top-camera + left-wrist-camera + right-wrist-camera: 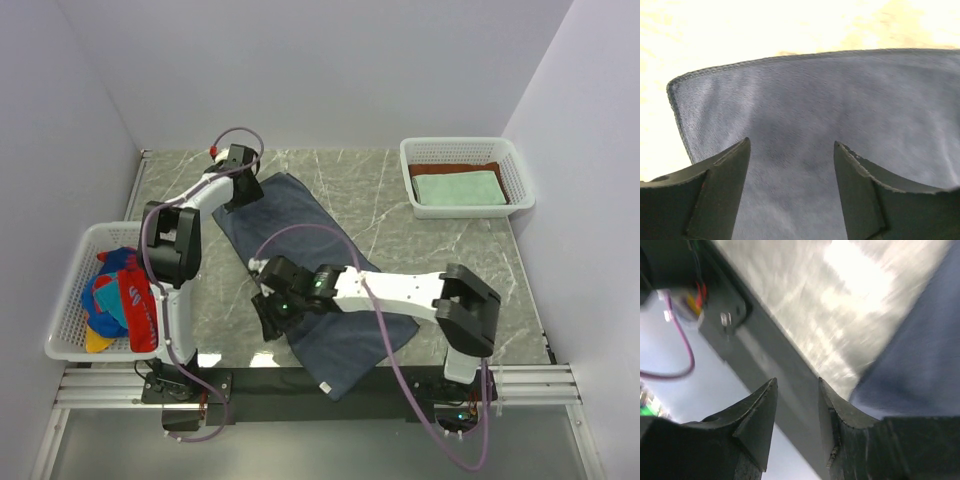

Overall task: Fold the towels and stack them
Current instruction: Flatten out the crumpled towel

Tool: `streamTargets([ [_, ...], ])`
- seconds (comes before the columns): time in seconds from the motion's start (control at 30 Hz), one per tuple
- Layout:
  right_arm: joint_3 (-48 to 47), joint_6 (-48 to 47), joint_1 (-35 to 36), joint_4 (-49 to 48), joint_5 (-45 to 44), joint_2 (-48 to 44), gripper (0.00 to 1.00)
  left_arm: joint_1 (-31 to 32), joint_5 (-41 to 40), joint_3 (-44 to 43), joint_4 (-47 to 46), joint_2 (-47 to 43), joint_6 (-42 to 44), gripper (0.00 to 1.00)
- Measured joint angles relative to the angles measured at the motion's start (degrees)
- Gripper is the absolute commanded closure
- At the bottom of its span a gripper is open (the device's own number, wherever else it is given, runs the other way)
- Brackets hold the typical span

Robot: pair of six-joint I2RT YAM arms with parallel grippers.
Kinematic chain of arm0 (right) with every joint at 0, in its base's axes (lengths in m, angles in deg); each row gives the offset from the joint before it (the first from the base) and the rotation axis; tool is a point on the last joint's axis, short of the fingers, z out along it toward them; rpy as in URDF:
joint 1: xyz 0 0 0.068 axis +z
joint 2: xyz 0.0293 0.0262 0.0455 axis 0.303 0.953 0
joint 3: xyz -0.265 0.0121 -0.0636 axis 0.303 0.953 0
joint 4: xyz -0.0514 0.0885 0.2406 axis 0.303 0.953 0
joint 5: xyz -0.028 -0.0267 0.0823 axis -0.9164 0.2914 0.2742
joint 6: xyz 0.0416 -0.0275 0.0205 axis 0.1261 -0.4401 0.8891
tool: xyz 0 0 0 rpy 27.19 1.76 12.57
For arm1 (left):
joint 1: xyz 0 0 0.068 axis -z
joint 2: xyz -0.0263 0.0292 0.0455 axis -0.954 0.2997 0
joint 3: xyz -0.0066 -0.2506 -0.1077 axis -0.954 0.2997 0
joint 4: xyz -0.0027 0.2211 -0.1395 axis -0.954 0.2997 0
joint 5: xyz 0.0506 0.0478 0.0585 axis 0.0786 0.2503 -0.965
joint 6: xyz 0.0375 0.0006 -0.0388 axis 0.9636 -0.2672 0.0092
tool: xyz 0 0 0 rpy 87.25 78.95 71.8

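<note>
Grey marbled table, slate-blue towel, mint towel (rust towel beneath)

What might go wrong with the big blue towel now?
1. One corner of the blue towel hangs over the front edge of the table, so a pull toward that edge might drag it off.
2. The left gripper is open over the far corner. It could close on air if it doesn't go low enough.
3. The right gripper holds nothing and sits beside the towel's edge, so it might miss it.

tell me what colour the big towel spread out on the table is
Dark slate-blue, plain with no print. The towel shows best in the top view.
</note>
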Motion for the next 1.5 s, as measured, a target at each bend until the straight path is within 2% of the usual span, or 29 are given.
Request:
streamTargets([
  [0.07,0.04,-0.57,-1.33,0.57,-4.11,-2.56,0.55,0.20,0.72,0.26,-0.63,-1.22,0.66,0.21],
  [0.17,5.57,-0.79,-6.69,1.18,-8.28,-9.90,0.55,0.42,1.99,3.15,-2.12,-4.90,1.18,0.16],
  [0.33,17.16,-1.66,-22.34,2.58,-15.04,-21.31,0.55,1.57,3.02,8.52,-2.80,-13.88,0.44,0.09],
  [0.6,28.92,-3.06,-28.26,3.30,-18.21,-22.71,0.55,10.12,3.23,18.75,-4.79,-25.09,-1.97,0.03],
  [0.83,31.63,-3.30,-29.11,2.45,-19.56,-20.59,0.58,14.64,3.50,30.34,-4.44,-31.58,-3.45,0.04],
  [1.03,33.83,-1.36,-28.70,1.14,-19.61,-22.67,0.59,15.10,3.37,34.69,-4.26,-34.69,-4.39,0.05],
  [1.23,37.20,3.39,-22.84,3.61,-19.50,-27.43,0.60,15.21,3.08,32.11,-3.82,-32.02,-4.44,0.07],
  [1.5,37.81,10.29,-13.46,8.37,-18.23,-30.18,0.60,17.11,2.95,18.78,-3.37,-18.16,-4.02,0.12],
])
